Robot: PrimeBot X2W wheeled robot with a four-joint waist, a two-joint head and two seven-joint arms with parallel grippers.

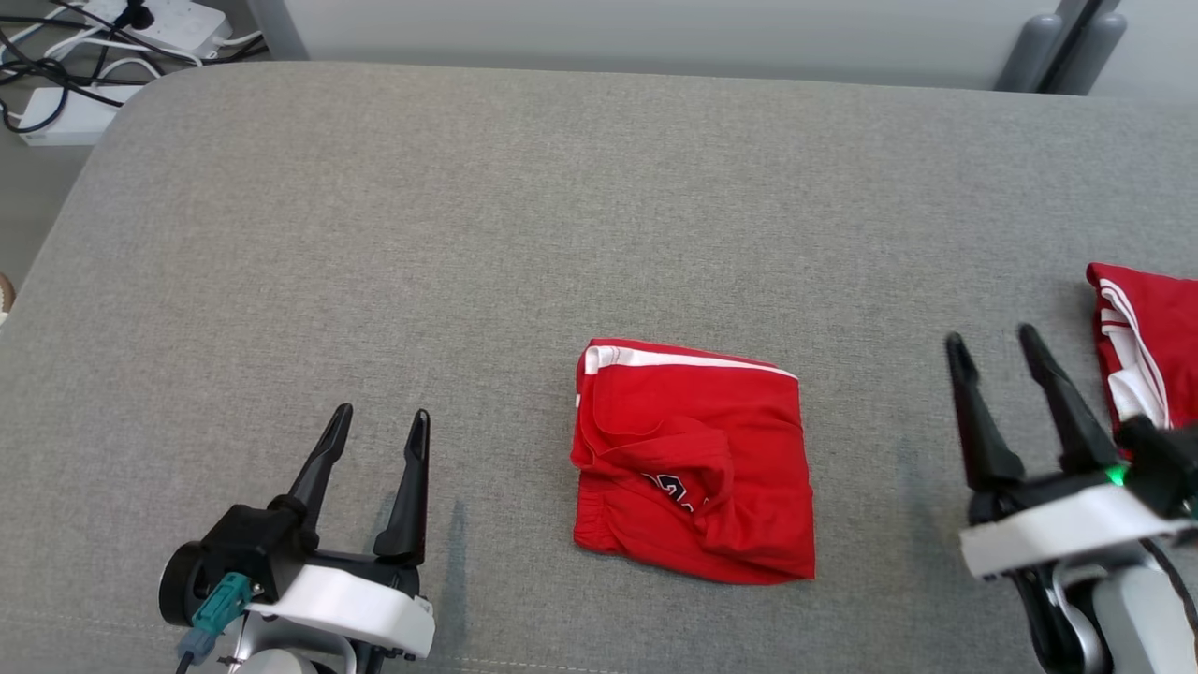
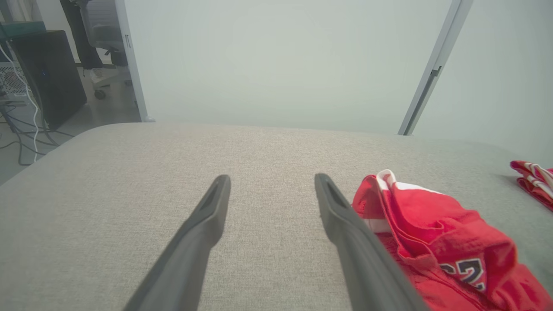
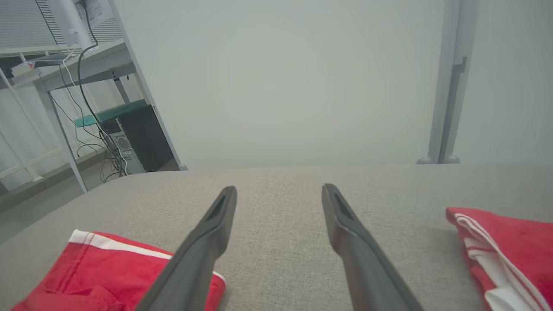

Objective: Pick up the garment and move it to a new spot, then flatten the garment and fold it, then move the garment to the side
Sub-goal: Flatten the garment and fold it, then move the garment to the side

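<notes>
Dark fingers of the left gripper (image 1: 383, 415) stand spread apart with nothing between them, tips aimed at the far edge of the grey padded surface (image 1: 468, 234). Its white wrist sits behind them near the front-left corner. Fingers of the right gripper (image 1: 990, 337) are likewise parted and empty, leaning slightly left, with the white wrist and pale forearm behind near the front-right corner. Between the two grippers, touching neither, the folded red garment (image 1: 693, 449) lies near the front edge. A second red garment (image 1: 1146, 328) lies at the right edge, just beside the right gripper.
</notes>
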